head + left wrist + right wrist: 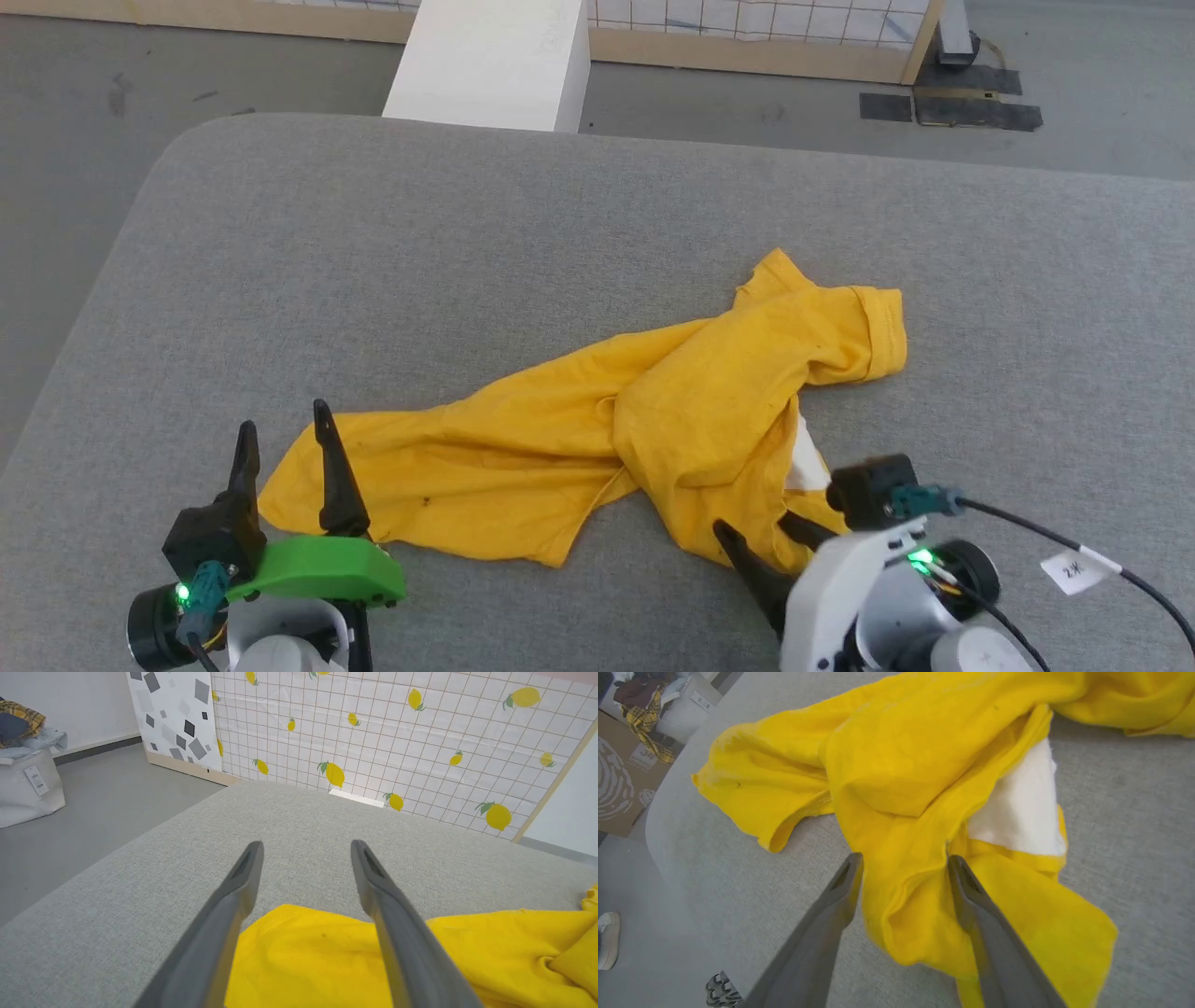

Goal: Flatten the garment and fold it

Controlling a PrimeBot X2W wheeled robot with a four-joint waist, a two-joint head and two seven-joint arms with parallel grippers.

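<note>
left gripper (306, 843): wide open, empty, over the shirt (523, 448) hem
right gripper (904, 857): open astride a fold, nothing pinched
tip: imo grab hem corners, spread wide

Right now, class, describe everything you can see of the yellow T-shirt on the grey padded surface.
The yellow T-shirt looks like soft, thin cotton. It lies crumpled and twisted, not flat, slantwise across the grey padded surface: hem end near left, a hemmed sleeve far right. A white patch shows inside a fold. The open right gripper straddles a near fold; the open left gripper stands over the hem end.
</note>
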